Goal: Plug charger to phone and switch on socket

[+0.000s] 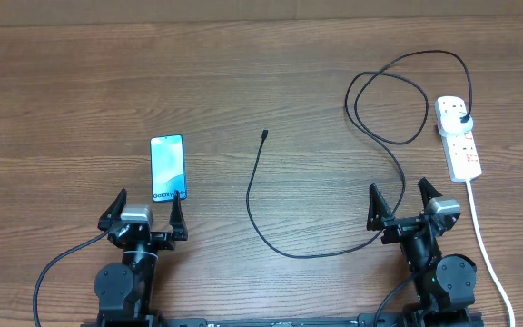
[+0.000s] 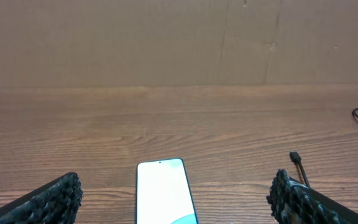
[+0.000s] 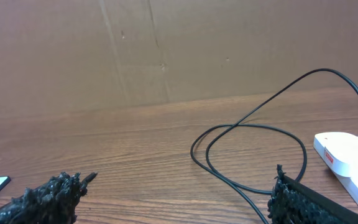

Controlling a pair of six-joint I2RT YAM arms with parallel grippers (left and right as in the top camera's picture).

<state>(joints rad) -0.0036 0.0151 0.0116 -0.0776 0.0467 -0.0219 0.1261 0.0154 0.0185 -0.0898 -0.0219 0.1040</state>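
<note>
The phone (image 1: 167, 167) lies lit-screen up on the wood table, just beyond my left gripper (image 1: 146, 205), which is open and empty; it also shows in the left wrist view (image 2: 164, 192) between the fingers (image 2: 178, 198). The charger cable (image 1: 271, 238) runs from its free connector tip (image 1: 264, 134) in a curve past my right gripper (image 1: 398, 198), loops at the back, and ends in a black plug (image 1: 462, 118) seated in a white charger on the white socket strip (image 1: 458, 137). The right gripper (image 3: 173, 199) is open and empty, with the cable loop (image 3: 247, 127) ahead of it.
The strip's thick white cord (image 1: 484, 245) runs toward the front edge at the right of the right arm. A brown cardboard wall (image 3: 166, 50) stands behind the table. The connector tip also shows at the right in the left wrist view (image 2: 295, 157).
</note>
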